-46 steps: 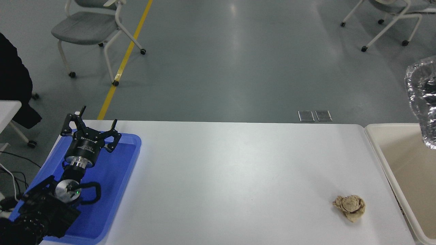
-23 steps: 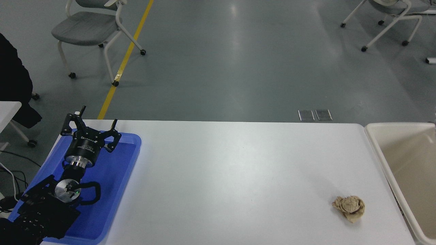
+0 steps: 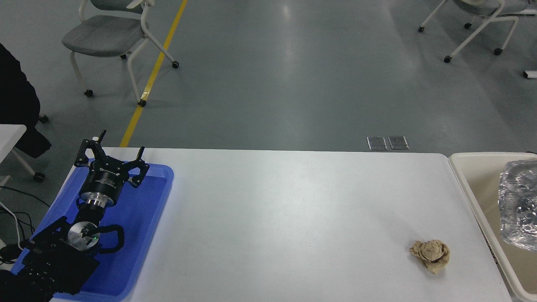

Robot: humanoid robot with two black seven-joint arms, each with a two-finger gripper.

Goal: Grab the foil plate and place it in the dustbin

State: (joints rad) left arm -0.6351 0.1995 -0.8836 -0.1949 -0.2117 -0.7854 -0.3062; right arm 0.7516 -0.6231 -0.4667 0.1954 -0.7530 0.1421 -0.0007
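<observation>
The shiny crinkled silver foil plate [image 3: 519, 204] is held by the right gripper over the cream plastic rectangular dustbin [image 3: 470, 180], far right of the parked left gripper [image 3: 110, 156], whose fingers are spread over the blue plastic tray [image 3: 142, 218]. Cut by the frame edge, the plate's long axis seems to run away from the camera. A crumpled tan paper ball [image 3: 430, 255] rests on the white table [image 3: 285, 218]; grey floor lies beyond.
</observation>
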